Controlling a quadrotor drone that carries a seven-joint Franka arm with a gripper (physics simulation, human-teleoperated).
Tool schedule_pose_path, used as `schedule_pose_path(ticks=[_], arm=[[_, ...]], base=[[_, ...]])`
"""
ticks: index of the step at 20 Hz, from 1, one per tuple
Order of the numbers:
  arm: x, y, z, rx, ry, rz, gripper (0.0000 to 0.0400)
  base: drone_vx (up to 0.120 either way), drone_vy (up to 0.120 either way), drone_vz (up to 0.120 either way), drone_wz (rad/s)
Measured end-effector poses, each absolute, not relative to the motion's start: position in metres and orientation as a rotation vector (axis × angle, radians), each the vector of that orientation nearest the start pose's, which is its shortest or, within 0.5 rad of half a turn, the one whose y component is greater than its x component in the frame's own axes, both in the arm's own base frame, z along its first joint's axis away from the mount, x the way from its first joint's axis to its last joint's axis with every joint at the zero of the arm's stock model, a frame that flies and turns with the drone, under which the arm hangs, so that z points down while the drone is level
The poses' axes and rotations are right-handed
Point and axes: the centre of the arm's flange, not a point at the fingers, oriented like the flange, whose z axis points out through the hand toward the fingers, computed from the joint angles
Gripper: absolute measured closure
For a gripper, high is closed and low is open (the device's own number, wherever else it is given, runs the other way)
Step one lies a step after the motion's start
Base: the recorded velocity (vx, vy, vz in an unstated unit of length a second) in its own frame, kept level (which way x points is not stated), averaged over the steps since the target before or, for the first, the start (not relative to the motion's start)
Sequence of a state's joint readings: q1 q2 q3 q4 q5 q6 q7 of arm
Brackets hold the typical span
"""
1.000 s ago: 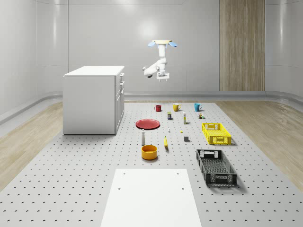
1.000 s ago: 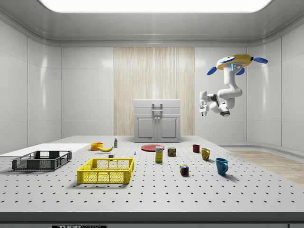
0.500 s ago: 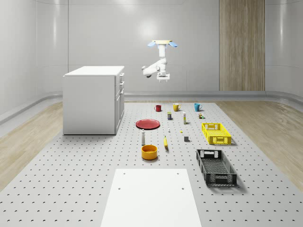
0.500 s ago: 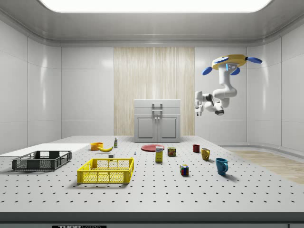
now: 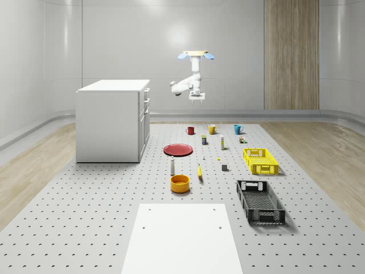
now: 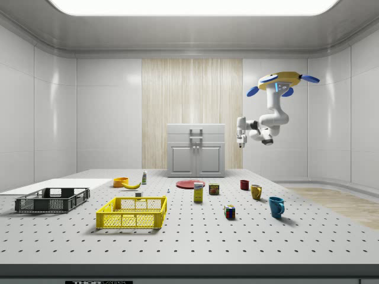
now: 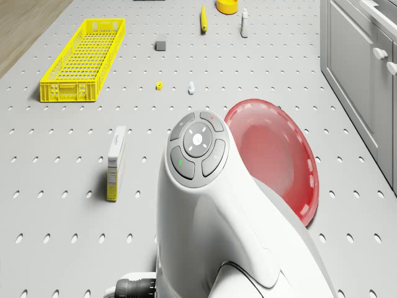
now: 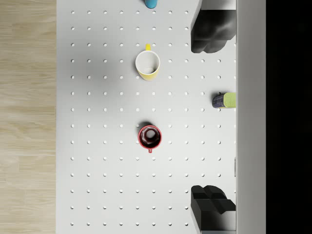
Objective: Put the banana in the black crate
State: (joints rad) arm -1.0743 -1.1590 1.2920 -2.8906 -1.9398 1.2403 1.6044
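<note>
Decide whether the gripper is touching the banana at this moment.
Apart. The side view shows the gripper high in the air under the hovering drone, while the banana lies on the table far below.

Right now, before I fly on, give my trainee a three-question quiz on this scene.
1. True or false: the banana already lies inside the black crate.
2. In the wrist view, which mug sits nearest the middle between the fingers: A the red mug, B the yellow mug, C the blue mug?
3. Fill in: in the whole-scene view, the drone hovers high above the far end of the table, with the gripper hanging over the row of ____.

Key: 1 false; 2 A; 3 mugs.
</note>
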Motion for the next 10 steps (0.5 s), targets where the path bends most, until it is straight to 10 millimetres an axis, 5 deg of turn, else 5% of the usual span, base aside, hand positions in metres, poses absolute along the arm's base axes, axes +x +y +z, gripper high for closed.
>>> schedule_pose_path(ticks=[10], arm=[[0.3068,-0.0002,0.4907,0.001,-0.002,0.784,0.0000]], base=[[0.120,0.000,-0.120,0.000]])
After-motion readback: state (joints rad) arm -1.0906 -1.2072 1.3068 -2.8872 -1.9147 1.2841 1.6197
